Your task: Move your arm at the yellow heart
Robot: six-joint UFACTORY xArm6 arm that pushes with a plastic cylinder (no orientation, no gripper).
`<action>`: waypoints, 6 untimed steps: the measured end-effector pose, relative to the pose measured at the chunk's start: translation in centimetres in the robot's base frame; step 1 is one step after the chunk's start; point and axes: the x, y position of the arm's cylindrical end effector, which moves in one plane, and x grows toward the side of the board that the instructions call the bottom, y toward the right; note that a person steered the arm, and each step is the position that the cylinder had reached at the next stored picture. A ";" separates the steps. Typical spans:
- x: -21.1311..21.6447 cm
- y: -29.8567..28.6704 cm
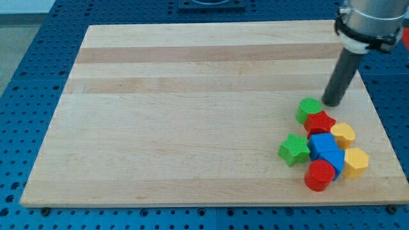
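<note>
My bare tip (331,102), grasping nothing, stood near the board's right edge above the yellow heart (343,134), seemingly light, rigid and slippery, best nudged on its flat side.

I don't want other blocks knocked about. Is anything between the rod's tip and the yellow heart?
Probably yes. My tip sits at the cluster's upper edge, beside the green block. The yellow heart lies below it, and the red star crowds the straight line between them.
</note>
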 end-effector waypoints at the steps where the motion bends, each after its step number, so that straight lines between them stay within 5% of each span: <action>1: 2.6 1.7; 4: 8.5 1.7; 6: 8.5 0.0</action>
